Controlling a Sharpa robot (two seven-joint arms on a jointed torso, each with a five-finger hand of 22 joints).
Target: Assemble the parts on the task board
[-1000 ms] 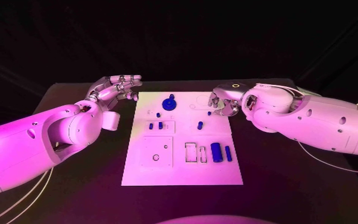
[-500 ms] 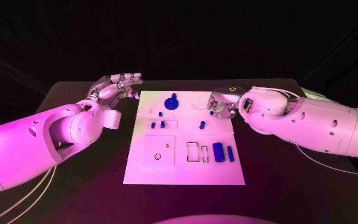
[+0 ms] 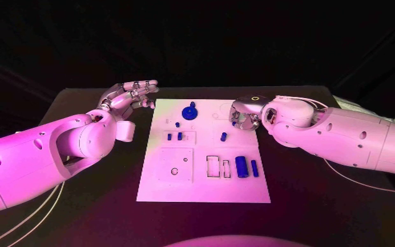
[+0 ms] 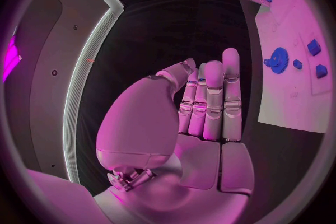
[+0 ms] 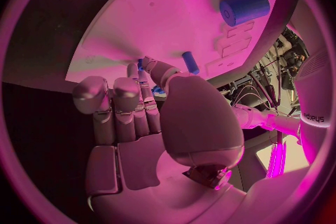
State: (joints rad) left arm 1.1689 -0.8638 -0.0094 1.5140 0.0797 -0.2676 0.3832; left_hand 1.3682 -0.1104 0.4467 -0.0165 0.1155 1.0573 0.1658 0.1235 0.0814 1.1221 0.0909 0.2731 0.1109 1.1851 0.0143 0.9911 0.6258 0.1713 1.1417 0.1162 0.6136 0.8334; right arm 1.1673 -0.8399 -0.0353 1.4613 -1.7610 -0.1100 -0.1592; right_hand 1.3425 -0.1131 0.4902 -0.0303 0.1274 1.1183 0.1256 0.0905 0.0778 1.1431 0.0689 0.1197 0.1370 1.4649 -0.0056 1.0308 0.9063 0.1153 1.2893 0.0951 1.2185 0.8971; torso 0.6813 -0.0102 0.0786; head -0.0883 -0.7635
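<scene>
Black table (image 3: 91, 201) margins around task board (image 3: 203, 187); hands at its far corners.

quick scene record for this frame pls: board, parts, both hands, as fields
board: white task board flat on the black table
gear: blue gear near the board's far edge
big cylinder: lying near the board's right edge, thin blue rod beside it
small pegs: pair left of centre, one right of centre
left hand: off the board's far left corner, fingers straight and together, holding nothing
right hand: over the board's far right part, fingers part open above a small blue part
</scene>
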